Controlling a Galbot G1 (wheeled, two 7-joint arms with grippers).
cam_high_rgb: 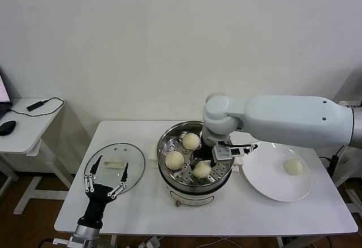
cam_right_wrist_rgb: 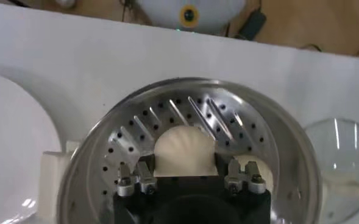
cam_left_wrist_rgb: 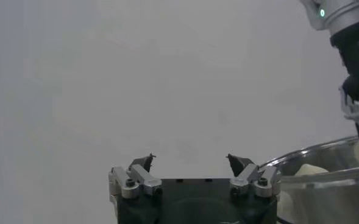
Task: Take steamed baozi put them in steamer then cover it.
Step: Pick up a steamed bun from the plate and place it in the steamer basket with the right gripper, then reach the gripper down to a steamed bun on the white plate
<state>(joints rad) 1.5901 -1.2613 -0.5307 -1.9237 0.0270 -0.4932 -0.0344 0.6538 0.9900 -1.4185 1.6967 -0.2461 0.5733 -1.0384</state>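
White worktop; steamer at its middle, shiny steel, perforated tray showing; three buns on the tray, one toward the back, one on the robot's left side, one at the front; fourth bun alone on the white plate, which lies just beside the steamer on the robot's right.

Right gripper reaches down inside the steamer, over the front bun; in the right wrist view the bun sits between its jaws, which stand part open on either side of it; whether they press the bun I cannot tell from the pictures.

Glass lid flat on the worktop, left of the steamer and apart from it, cream handle at its centre.

Left gripper held high at the near left edge, over the lid; jaws spread wide, nothing in them.

No brand, label or readable writing on any item; a green light shows on the robot's body in the right wrist view.
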